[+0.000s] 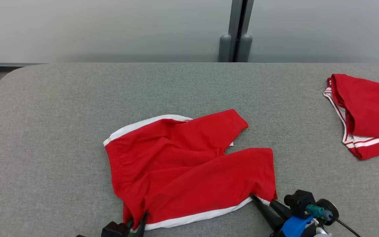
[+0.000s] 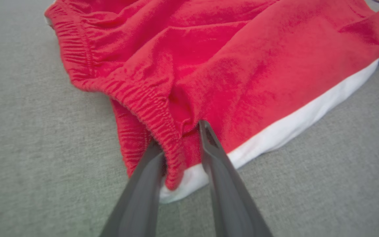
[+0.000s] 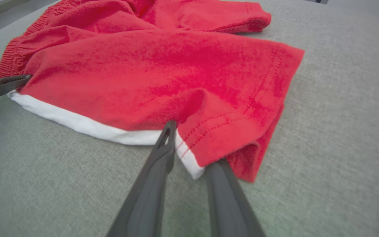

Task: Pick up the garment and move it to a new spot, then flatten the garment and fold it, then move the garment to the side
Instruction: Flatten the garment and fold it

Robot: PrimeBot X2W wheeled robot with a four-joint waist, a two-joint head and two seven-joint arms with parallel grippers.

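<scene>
The garment (image 1: 189,168) is a pair of red shorts with white trim, lying rumpled on the grey table (image 1: 61,108). My left gripper (image 1: 138,220) is at the near waistband corner. Its fingers (image 2: 209,148) stand partly apart, with the gathered waistband (image 2: 163,131) bunched between them. My right gripper (image 1: 262,200) is at the near leg hem. One finger (image 3: 166,138) lies on top of the cloth and the other goes under the hem corner (image 3: 192,164), with a gap still between them. Each wrist view also shows the other arm's dark fingertip at its edge.
A second red garment with white stripes (image 1: 367,115) lies at the table's far right. Behind the table stand a pale wall and a grey post (image 1: 235,39). Bare grey table surface surrounds the shorts on the left and at the back.
</scene>
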